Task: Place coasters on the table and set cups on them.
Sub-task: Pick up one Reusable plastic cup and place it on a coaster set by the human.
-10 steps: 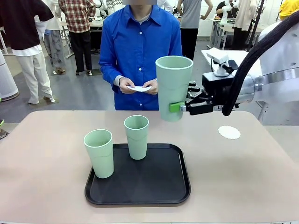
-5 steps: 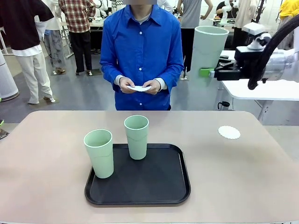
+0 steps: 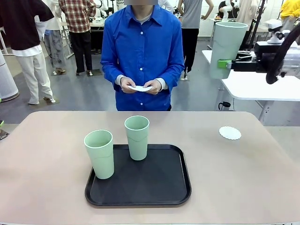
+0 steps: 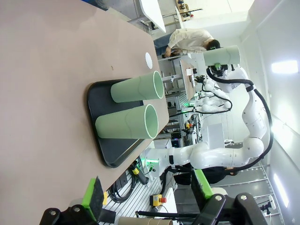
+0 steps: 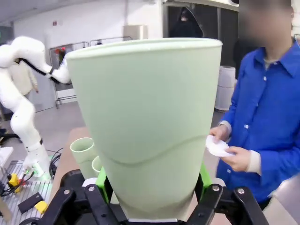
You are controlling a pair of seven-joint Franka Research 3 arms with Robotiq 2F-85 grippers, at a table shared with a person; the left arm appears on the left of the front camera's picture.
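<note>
Left gripper (image 4: 147,192): claw spread wide, nothing in it. Black tray (image 3: 140,187) sits near the middle of the table (image 3: 42,178), with two cups upright on it: the left cup (image 3: 99,153) at the tray's left edge, the second cup (image 3: 137,137) farther back. One coaster (image 3: 229,132) lies flat on the table, far right, bare. Person's hands (image 3: 140,86) hold white coasters (image 3: 139,88) at the far side. Right gripper (image 3: 225,63) pinches the third cup (image 3: 227,49) low on its wall, upright, high above the table at the right.
</note>
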